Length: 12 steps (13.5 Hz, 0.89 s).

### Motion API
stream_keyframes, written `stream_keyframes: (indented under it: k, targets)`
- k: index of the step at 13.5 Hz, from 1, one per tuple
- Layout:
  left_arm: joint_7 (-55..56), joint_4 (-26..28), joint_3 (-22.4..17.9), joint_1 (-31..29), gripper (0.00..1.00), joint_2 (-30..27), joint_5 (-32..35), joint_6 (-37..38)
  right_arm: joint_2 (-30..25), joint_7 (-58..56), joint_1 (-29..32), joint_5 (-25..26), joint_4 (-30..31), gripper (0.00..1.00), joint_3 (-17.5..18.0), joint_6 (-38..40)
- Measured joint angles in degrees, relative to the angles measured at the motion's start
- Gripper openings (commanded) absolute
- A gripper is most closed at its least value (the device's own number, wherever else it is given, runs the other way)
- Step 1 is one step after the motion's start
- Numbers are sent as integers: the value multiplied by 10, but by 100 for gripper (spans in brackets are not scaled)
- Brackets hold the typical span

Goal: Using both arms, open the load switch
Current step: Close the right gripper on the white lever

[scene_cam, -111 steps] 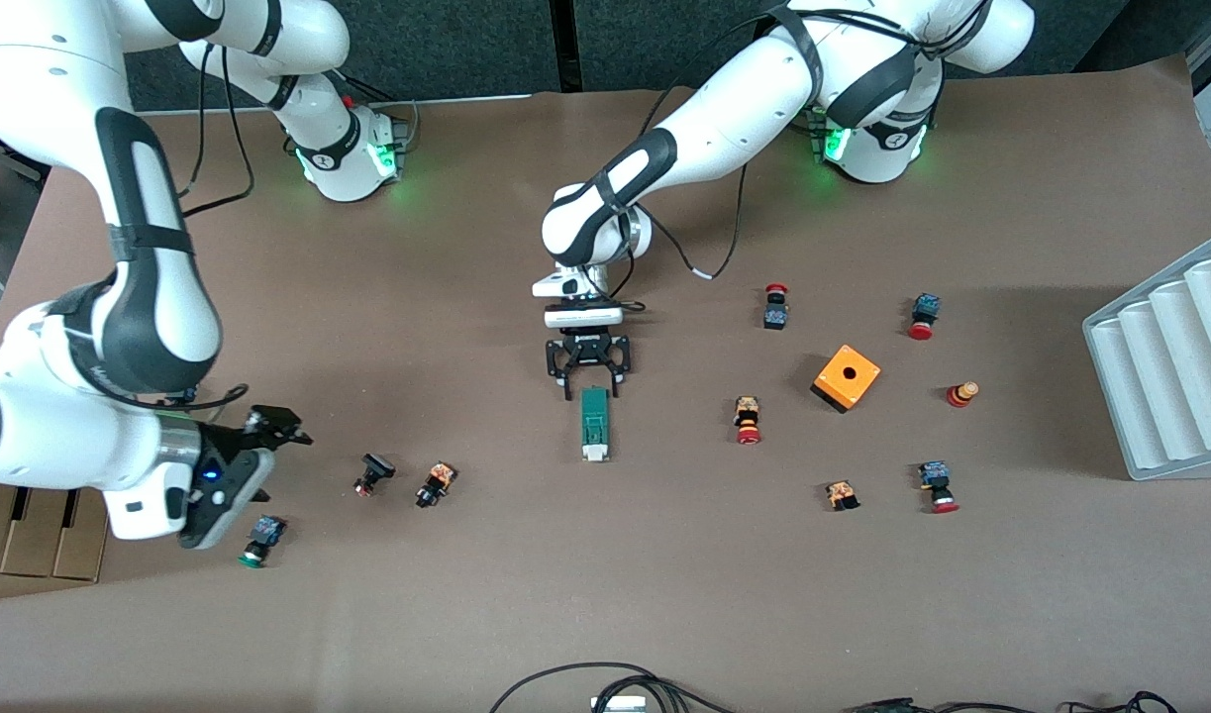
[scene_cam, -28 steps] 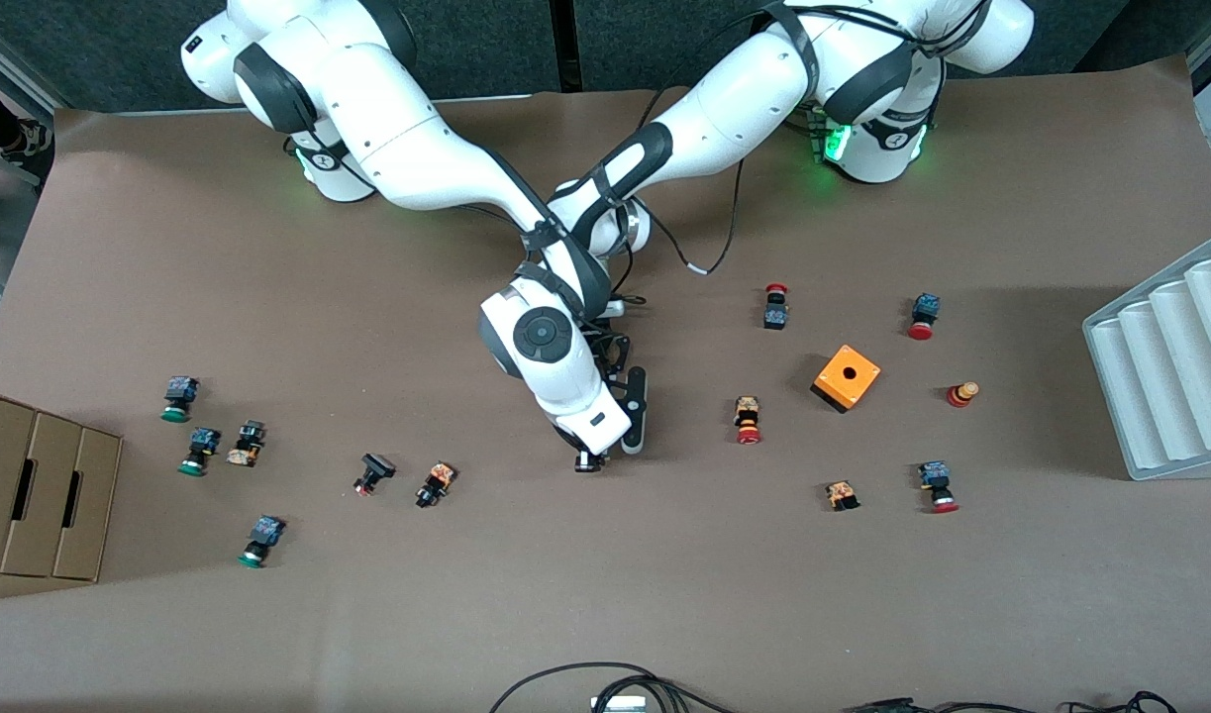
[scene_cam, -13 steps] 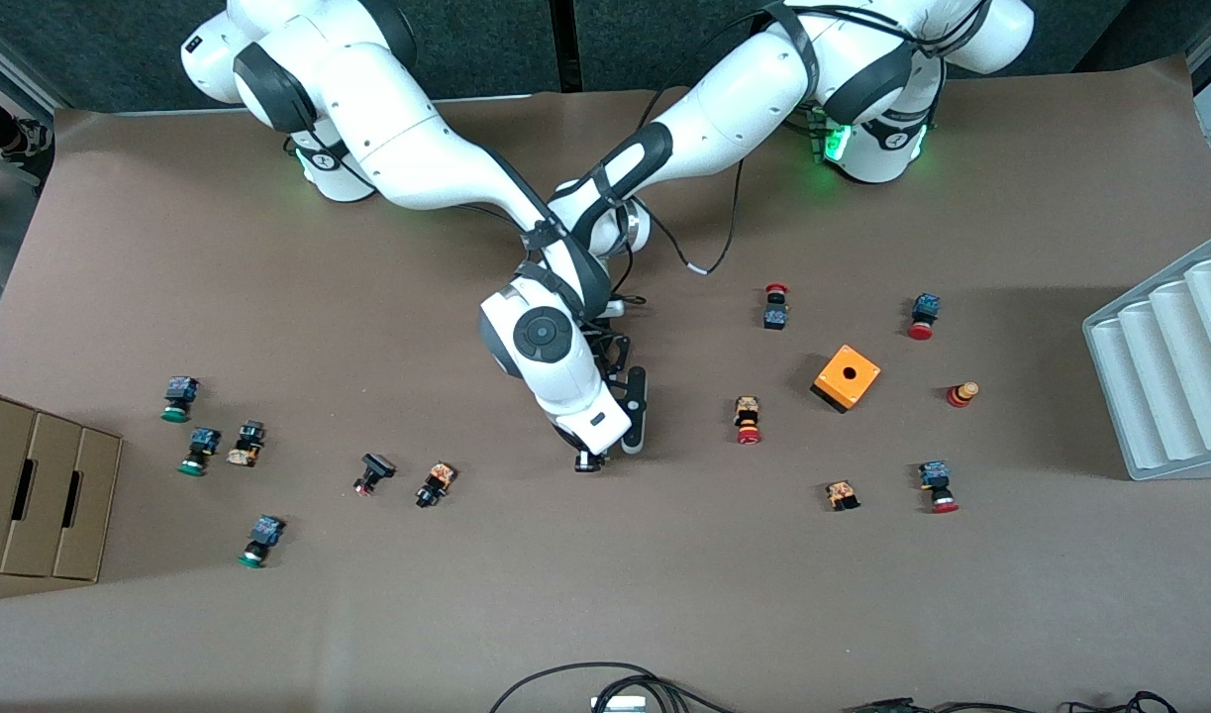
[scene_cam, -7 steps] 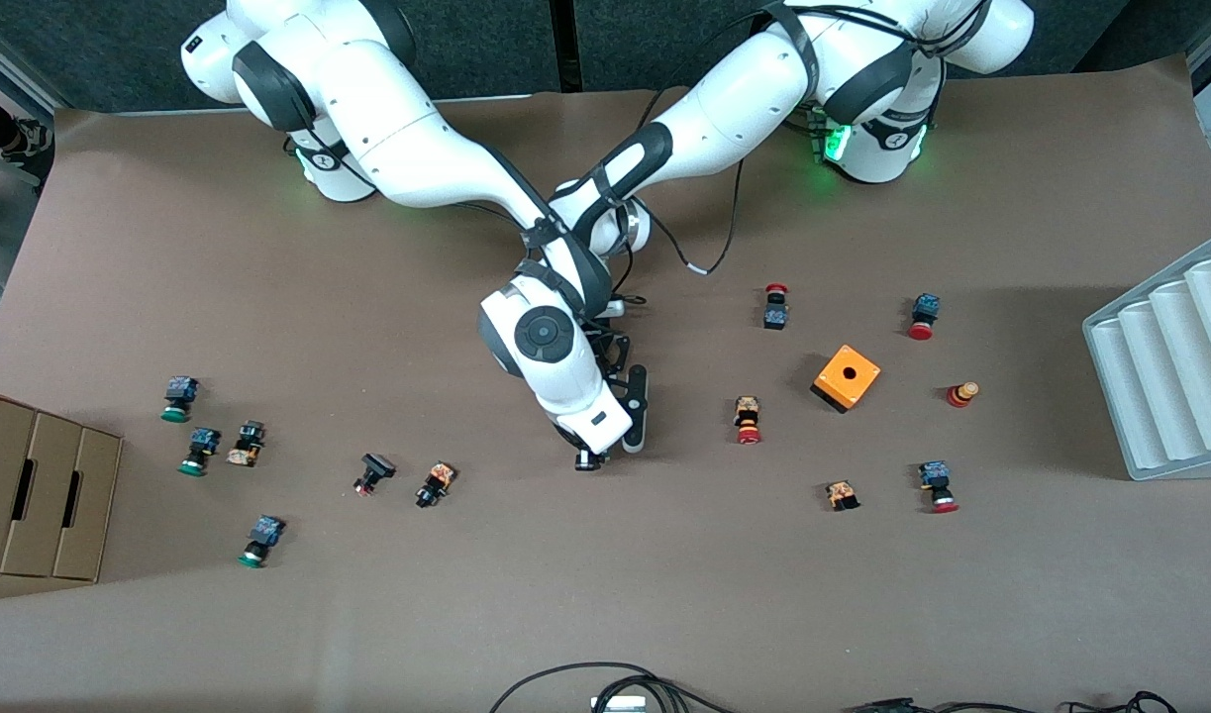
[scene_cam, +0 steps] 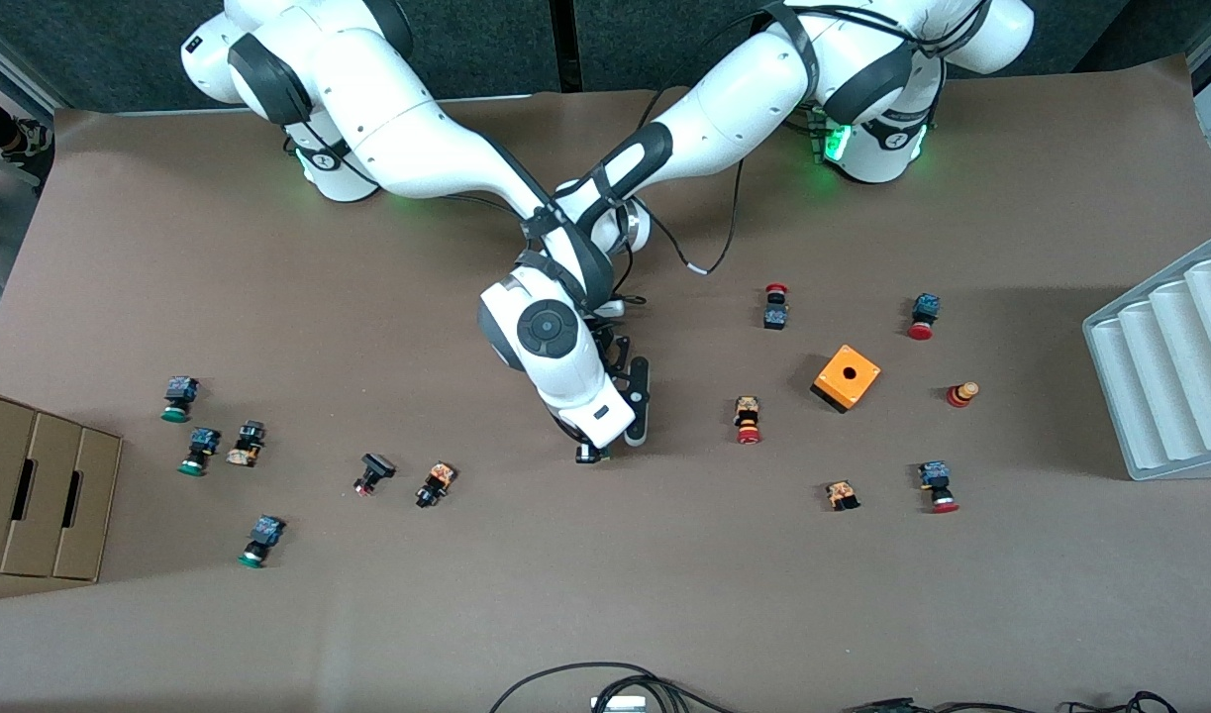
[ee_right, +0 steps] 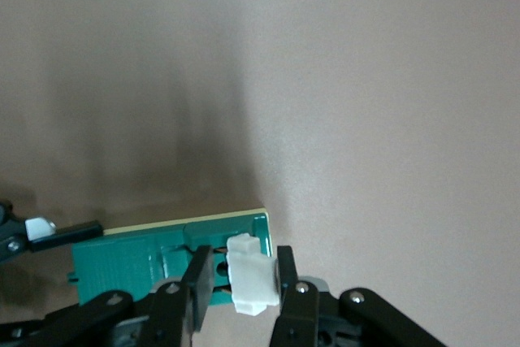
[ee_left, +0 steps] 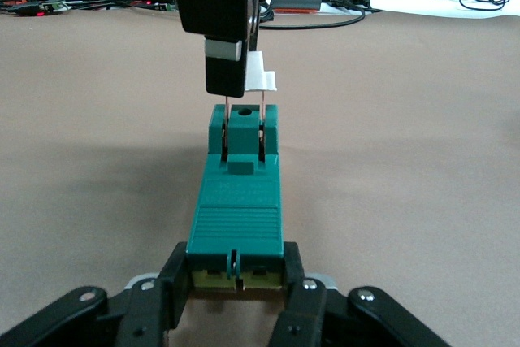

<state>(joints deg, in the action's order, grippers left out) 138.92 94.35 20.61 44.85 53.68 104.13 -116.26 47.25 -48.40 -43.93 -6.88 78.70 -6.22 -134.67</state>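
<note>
Two grippers on one part: the left gripper (ee_left: 236, 282) is clamped on the base end of the narrow dark-green rectangular load switch (ee_left: 237, 209), and the right gripper (ee_right: 240, 282) is pinched on its white sliding piece (ee_right: 250, 274) at the other end. Switch sits mid-table on the brown paper-covered surface (scene_cam: 268, 614), long axis running from the robots' edge toward the front camera's edge, white end nearer the camera. My read: pull should go straight along that axis, left arm bracing.

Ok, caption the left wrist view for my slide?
Left gripper clamps one end of the green load switch while the right gripper lifts its white sliding piece.
</note>
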Motion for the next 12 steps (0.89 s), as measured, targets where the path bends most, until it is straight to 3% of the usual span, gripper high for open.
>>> stream_keyframes:
  k: [12]
  targets:
    - [0, 0, 0, 0, 24, 0, 0, 0, -13, 1, -2, 0, 4, 39, 3, 27]
